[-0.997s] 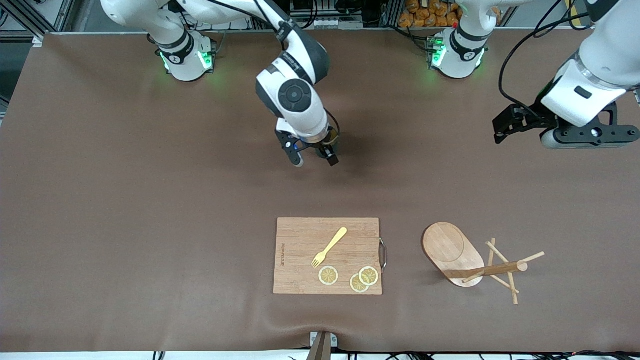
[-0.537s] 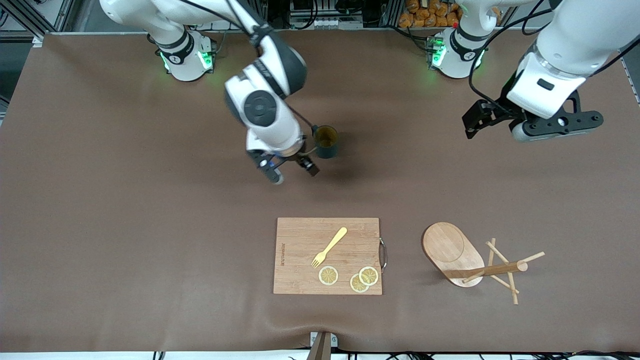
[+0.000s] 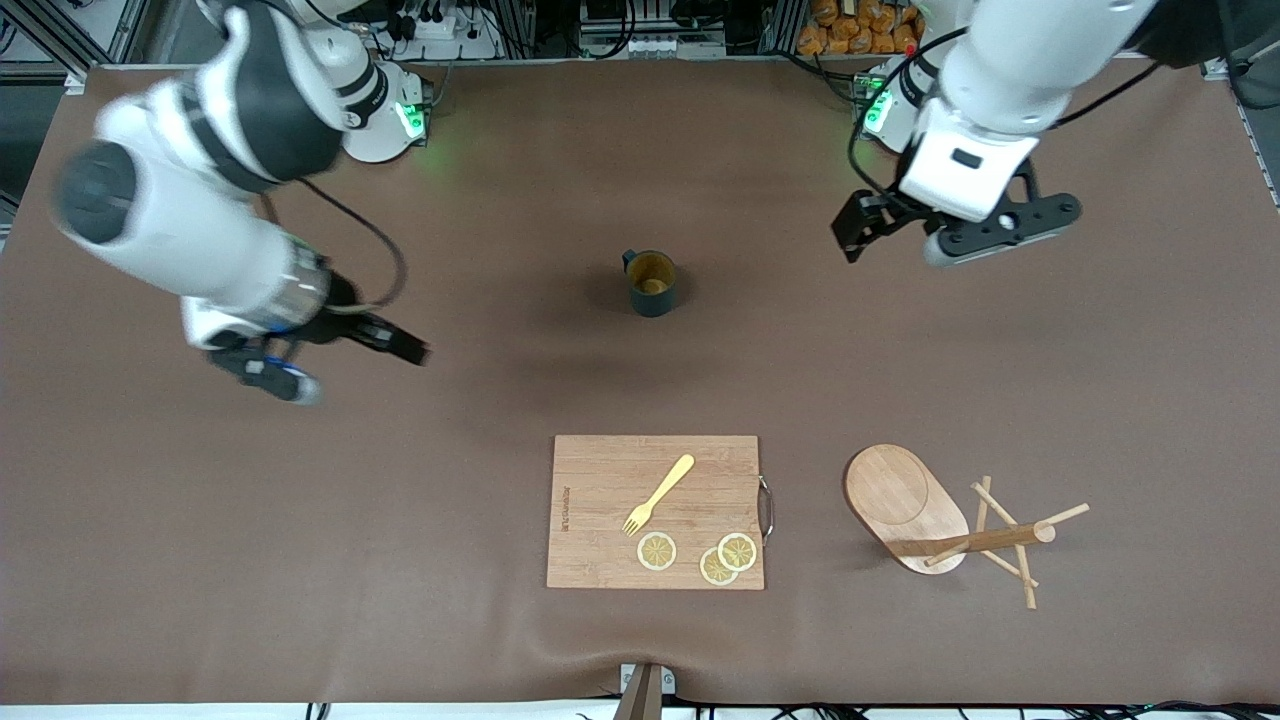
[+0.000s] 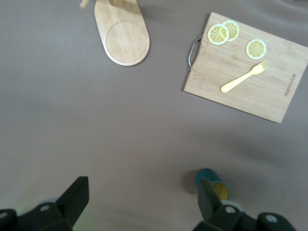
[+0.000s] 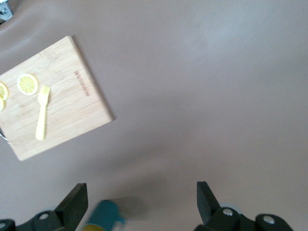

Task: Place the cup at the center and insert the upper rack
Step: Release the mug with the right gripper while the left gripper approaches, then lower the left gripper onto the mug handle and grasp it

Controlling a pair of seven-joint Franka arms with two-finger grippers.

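the cup (image 3: 652,284) now stands alone and upright on the brown table (image 3: 200,550), a little above the middle of the front view, with its tan inside showing. a second ago the right gripper (image 3: 335,362) was down on it; half a second ago it had let go and stood just beside it. now that gripper has swung well away to the left part of the frame, over bare table toward the right arm's end, fingers spread and holding nothing. so the first half of the task looks done.

the left gripper (image 3: 945,235) has meanwhile travelled from the right edge of the frame toward the upper middle right, and hangs over the table with its fingers apart and empty. its wrist view shows the cup (image 4: 211,182) low in the picture.

the upper rack (image 3: 935,520) has not moved: it stands upright at the lower right of the frame, oval base flat on the table, post and pegs rising above it, beside the cutting board (image 3: 655,511) with its yellow fork (image 3: 658,494) and lemon slices (image 3: 698,555). judging by this, the cup is the next thing to handle, likely by the left arm, to be put on the rack.
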